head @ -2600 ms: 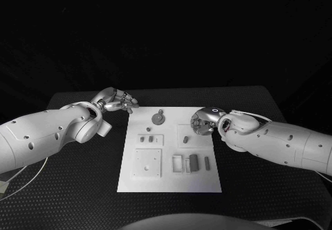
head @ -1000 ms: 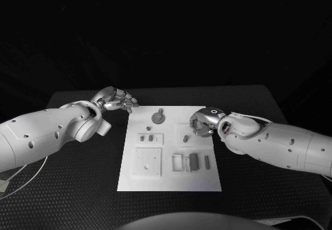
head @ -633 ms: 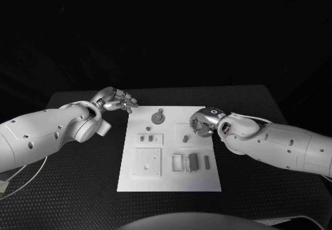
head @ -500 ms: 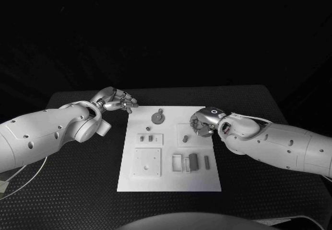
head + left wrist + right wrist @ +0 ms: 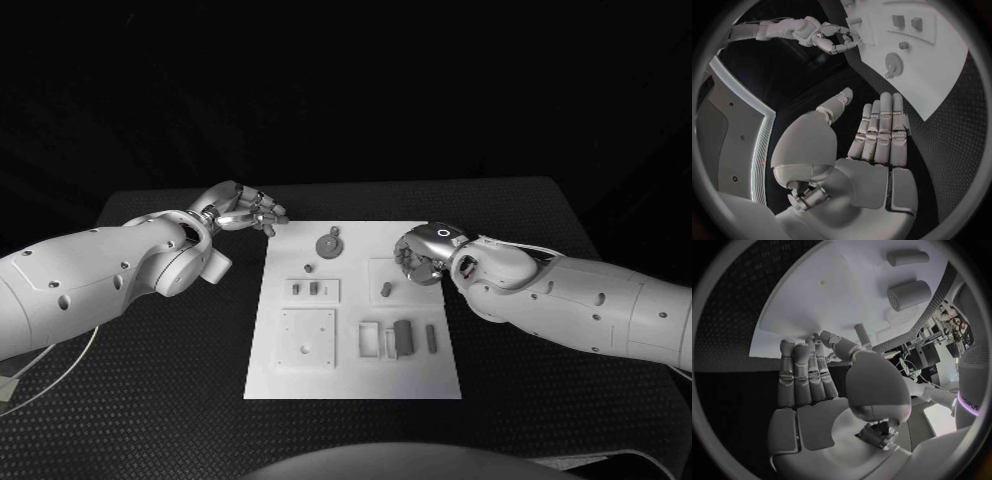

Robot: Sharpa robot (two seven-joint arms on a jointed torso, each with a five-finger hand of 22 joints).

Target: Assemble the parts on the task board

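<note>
One white board lies in the middle of the black surface, with two arms reaching in, one from each side. On the board I count a round disc part near the far edge, two small pegs side by side in a left-hand recess, a single peg in the recess to the right, a square plate with a tiny stud, and two open trays, a thick cylinder and a thin rod nearer the robot. The smallest pieces are hard to make out from above.

The left hand hangs off the board's far left corner, over bare surface; the left wrist view shows its fingers straight and together, thumb apart, holding nothing. The right hand sits at the board's right edge beside the single peg. From above its fingers show at the hand's left end; the right wrist view shows them extended at the board's rim, with a short peg-like part by the thumb, but I cannot tell whether it is gripped.
</note>
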